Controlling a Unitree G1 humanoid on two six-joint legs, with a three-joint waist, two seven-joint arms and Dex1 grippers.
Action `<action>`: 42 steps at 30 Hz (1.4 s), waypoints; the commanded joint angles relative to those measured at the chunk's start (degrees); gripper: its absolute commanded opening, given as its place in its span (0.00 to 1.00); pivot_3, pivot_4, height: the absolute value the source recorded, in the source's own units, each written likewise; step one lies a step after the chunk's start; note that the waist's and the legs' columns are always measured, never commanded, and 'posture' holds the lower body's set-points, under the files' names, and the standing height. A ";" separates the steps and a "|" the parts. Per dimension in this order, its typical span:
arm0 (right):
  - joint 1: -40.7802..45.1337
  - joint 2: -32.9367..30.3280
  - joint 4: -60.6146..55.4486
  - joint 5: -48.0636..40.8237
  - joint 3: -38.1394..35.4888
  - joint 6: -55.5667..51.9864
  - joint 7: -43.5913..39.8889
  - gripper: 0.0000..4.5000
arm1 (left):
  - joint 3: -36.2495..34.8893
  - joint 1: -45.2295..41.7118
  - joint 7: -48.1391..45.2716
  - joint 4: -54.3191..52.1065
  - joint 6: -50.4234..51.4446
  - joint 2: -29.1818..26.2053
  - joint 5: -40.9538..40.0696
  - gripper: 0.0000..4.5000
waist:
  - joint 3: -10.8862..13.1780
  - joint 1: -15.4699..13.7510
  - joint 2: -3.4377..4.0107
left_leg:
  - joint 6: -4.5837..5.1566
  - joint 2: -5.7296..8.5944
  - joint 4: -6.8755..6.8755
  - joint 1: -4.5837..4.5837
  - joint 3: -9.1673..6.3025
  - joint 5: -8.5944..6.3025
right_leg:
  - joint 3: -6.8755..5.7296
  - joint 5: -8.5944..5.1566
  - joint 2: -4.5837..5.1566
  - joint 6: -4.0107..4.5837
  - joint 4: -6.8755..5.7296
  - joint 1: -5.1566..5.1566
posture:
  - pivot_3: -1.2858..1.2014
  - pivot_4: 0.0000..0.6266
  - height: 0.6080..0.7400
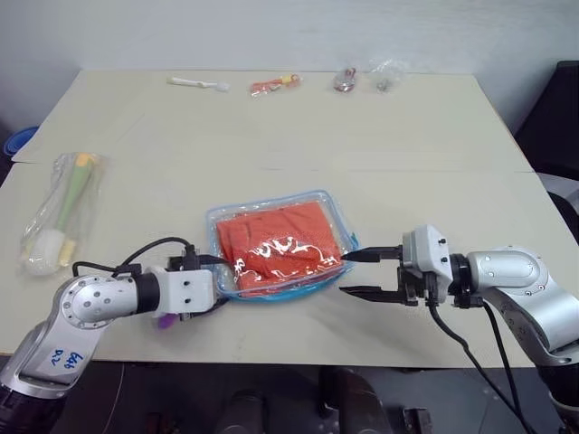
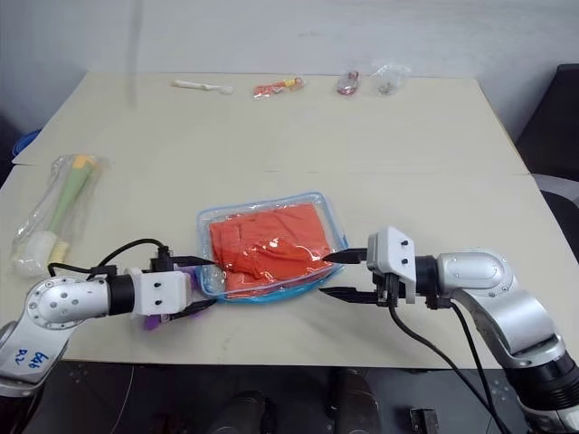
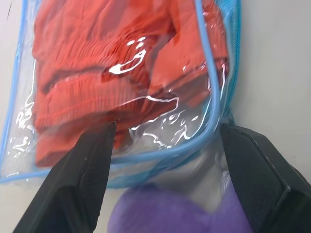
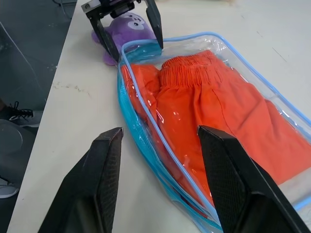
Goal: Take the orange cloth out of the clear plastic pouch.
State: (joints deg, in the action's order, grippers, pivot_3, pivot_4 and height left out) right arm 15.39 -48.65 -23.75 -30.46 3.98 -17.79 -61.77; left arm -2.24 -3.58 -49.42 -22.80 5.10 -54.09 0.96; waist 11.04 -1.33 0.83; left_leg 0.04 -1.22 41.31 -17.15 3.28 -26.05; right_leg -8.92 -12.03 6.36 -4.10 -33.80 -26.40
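The clear plastic pouch [image 1: 318, 204] with light blue trim lies flat near the table's front edge. The orange cloth [image 1: 276, 242] is folded inside it. My left gripper [image 1: 220, 283] is at the pouch's left end, open, its fingers straddling that corner [image 3: 167, 127]; one fingertip [image 3: 104, 133] rests over the plastic. My right gripper [image 1: 344, 274] is at the pouch's right end, open. In the right wrist view [image 4: 160, 131] one finger sits over the pouch's edge and the other over bare table.
A purple plush toy [image 4: 127, 26] lies under my left gripper. A clear bag with a green-white brush [image 1: 59, 217] lies at far left. A white brush [image 1: 197, 84], a small orange packet [image 1: 274, 85] and small clear bags [image 1: 344, 80] line the far edge.
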 commanded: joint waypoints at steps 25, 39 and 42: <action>0.42 1.23 -0.24 1.26 -1.91 1.45 -0.86 0.56 | 3.11 -1.94 2.26 -3.13 0.96 4.00 1.34 0.79 | -0.01 0.02 -0.02 | 0.00 0.01 0.02 0.01 0.02 0.00 | 0.02 0.00 -0.01 0.00 -0.02 0.03 | 0.52 0.24 1.00; -0.70 2.14 -0.33 3.37 -1.14 2.63 -0.86 0.55 | -1.68 -0.38 -0.31 -6.89 5.22 5.05 -5.51 0.01 | -0.02 0.05 -0.04 | 0.00 0.00 0.04 0.02 0.02 0.00 | 0.02 0.00 0.00 0.00 -0.02 0.03 | 0.52 0.24 1.00; -1.22 2.43 -0.56 4.15 -0.48 3.11 -0.87 0.55 | -3.07 -0.14 -1.16 -9.00 8.26 5.16 -8.87 0.01 | -0.02 -0.01 -0.04 | 0.00 0.00 0.04 0.02 0.01 0.00 | 0.02 0.00 0.00 0.00 -0.02 0.03 | 0.52 0.24 1.00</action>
State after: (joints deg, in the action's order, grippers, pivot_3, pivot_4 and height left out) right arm 14.40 -46.61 -22.54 -26.35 4.03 -16.10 -62.42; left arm -2.87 -3.52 -50.13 -28.81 12.23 -48.46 -5.11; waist 11.02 -1.34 0.80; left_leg 0.04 -1.22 41.37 -17.14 3.29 -26.05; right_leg -8.90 -12.03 6.37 -4.11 -33.83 -26.37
